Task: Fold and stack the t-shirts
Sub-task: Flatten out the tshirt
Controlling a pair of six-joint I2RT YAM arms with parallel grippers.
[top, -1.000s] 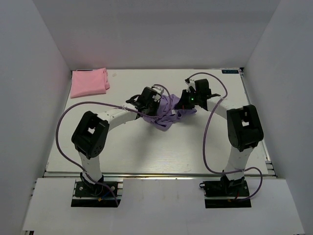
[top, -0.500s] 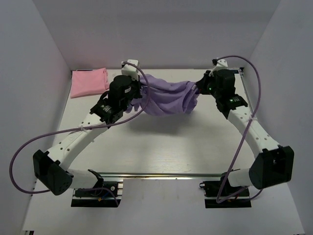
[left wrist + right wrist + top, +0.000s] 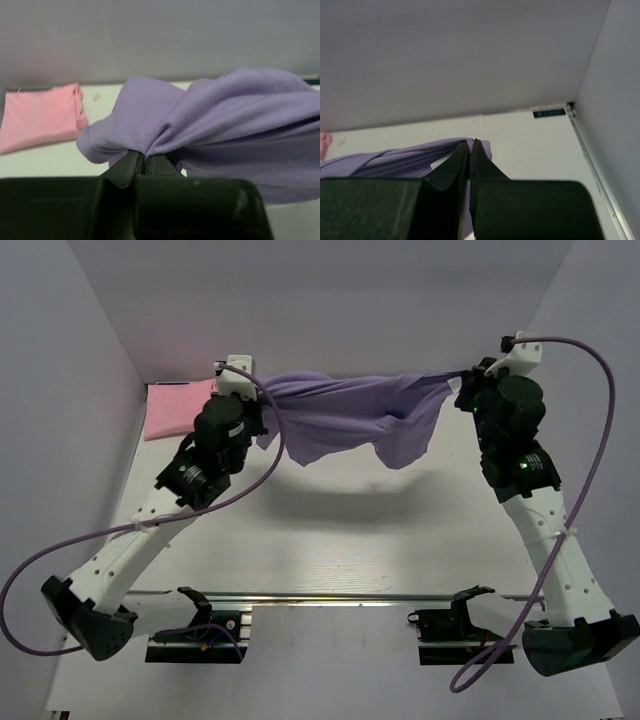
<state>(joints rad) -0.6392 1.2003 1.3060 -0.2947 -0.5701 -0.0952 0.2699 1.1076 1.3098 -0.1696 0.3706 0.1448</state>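
1. At the far left corner of the bench (image 3: 330,540) the pink t-shirt (image 3: 178,408) lies folded flat; we take it as the base of the stack, parked away from the working space.
2. The left arm (image 3: 165,502) reaches up and toward the far side; the left jaws are clamped together on a bunched edge of the lavender t-shirt (image 3: 345,412), and the left wrist view shows cloth gathering into the pinch.
3. The lavender t-shirt hangs in the air between the two arms, above the far half of the bench, with its shadow below it; the top edge runs nearly taut while loose folds sag from the middle, so we judge the pull is meant to spread the cloth before laying it flat.
4. The right arm (image 3: 540,525) stretches toward the far right corner; the right jaws are pressed together on the shirt's other end, with a thin edge of cloth showing at their tips.
5. We judge the fold itself not yet begun; lowering should keep the tension even, or the sagging folds may land crumpled.
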